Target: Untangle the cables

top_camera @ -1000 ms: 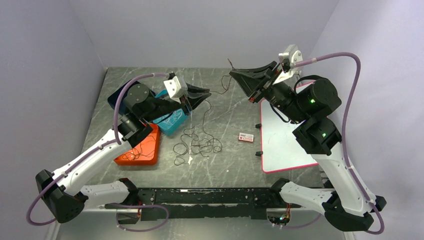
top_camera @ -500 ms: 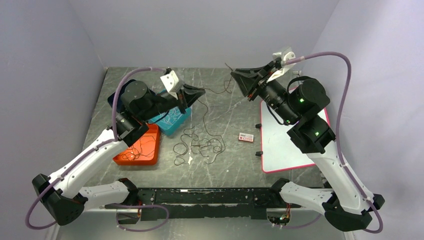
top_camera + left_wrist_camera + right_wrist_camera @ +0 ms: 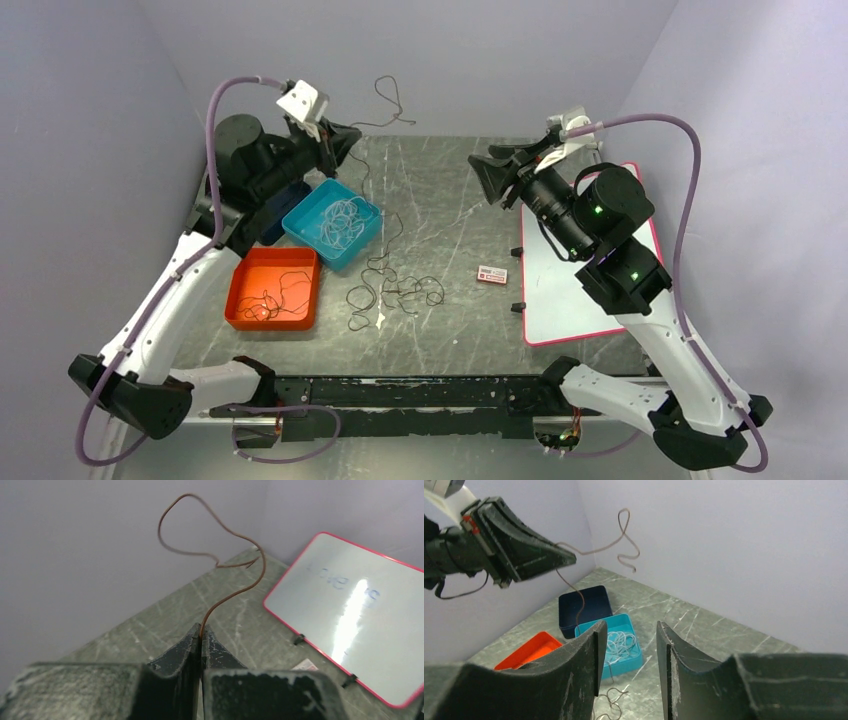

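My left gripper (image 3: 352, 134) is raised high at the back left and is shut on one thin brown cable (image 3: 380, 83). The cable's free end curls up in the air against the back wall. Its other part hangs down to the dark tangle of cables (image 3: 395, 292) on the table. In the left wrist view the closed fingertips (image 3: 202, 636) pinch this cable (image 3: 262, 570). My right gripper (image 3: 480, 166) is open and empty, held in the air at the back centre-right, apart from the cable. In the right wrist view (image 3: 629, 635) its jaws stand wide apart.
A teal tray (image 3: 303, 215) holds whitish cables. An orange tray (image 3: 240, 300) holds dark cables. A navy tray (image 3: 272, 225) is partly hidden behind the left arm. A red-framed whiteboard (image 3: 570, 280) lies at the right, with a small card (image 3: 491, 274) beside it.
My left gripper has risen and swung left and back with the brown cable. The cable's end, near my right gripper before, now curls free in the air. The right gripper dropped slightly.
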Robot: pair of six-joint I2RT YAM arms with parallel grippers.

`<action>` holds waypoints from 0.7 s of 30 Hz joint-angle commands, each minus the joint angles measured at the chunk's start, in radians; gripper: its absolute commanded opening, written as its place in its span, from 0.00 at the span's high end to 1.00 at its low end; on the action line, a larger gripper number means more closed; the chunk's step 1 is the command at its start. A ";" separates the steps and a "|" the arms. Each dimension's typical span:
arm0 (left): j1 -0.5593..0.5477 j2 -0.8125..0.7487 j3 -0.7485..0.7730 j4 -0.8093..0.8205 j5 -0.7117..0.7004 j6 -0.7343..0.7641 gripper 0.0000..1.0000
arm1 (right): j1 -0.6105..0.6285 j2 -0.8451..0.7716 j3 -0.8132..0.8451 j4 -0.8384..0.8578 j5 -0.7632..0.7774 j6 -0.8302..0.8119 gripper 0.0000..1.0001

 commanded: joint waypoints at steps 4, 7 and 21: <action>0.109 0.104 0.172 -0.210 -0.130 0.052 0.93 | -0.005 -0.025 -0.043 -0.034 0.011 -0.007 0.55; 0.155 0.148 0.219 -0.243 -0.172 0.075 0.93 | -0.004 -0.027 -0.073 -0.023 -0.020 0.012 0.55; 0.475 0.275 0.338 -0.232 -0.225 0.141 0.93 | -0.005 -0.047 -0.187 0.023 -0.100 0.088 0.55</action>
